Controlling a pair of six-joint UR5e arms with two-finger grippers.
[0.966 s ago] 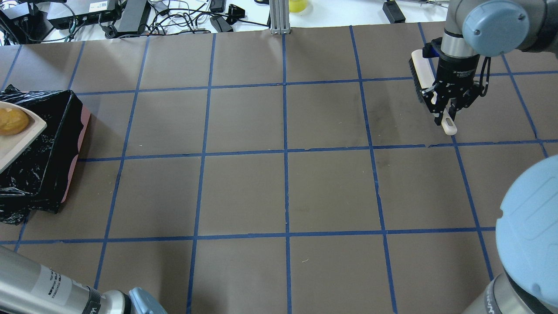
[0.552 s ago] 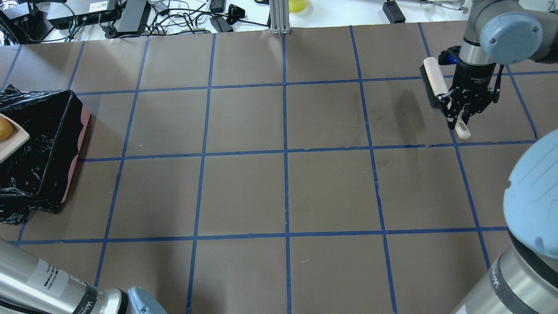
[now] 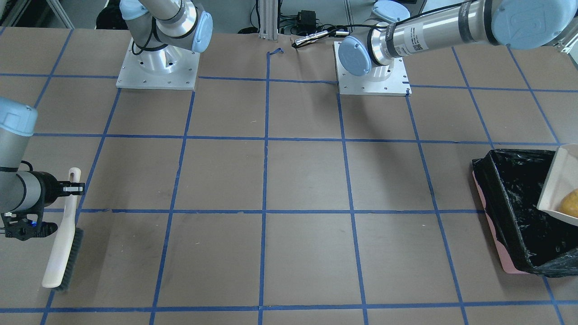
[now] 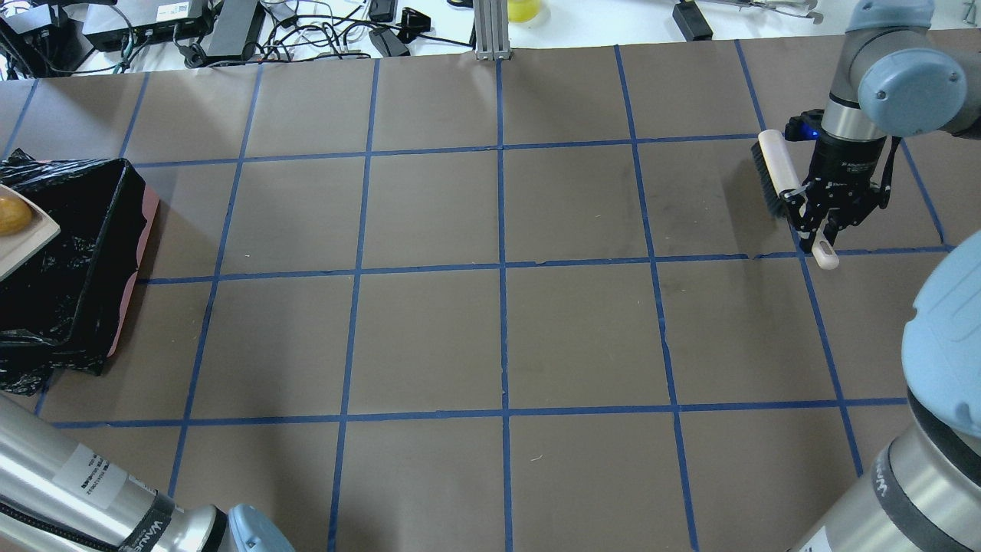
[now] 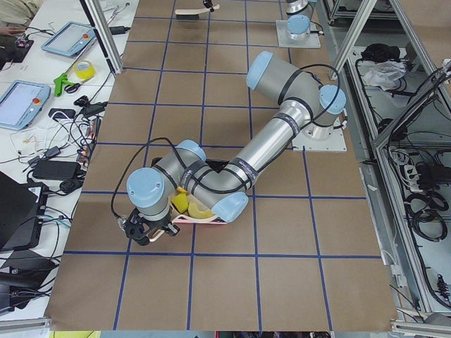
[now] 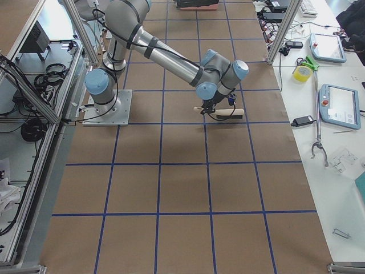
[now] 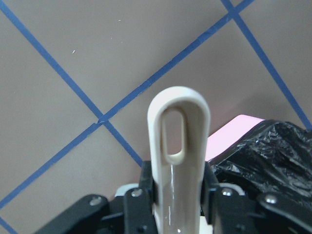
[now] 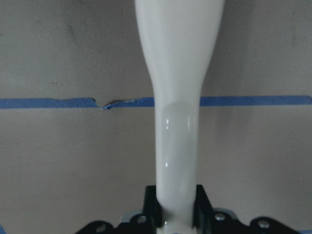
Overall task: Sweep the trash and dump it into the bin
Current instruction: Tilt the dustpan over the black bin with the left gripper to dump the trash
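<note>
crinkly shiny black plastic bag (image 4: 77,253) lining the pink bin (image 4: 142,253), smooth shiny cream plastic brush (image 8: 178,122), smooth pale plastic dustpan (image 3: 557,180), dull brown paper table cover (image 4: 429,337)

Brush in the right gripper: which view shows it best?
Exterior front-facing: the brush shows full length, handle to bristles. Overhead has the right gripper covering its handle; right wrist shows only handle; exterior right shows it tiny.
</note>
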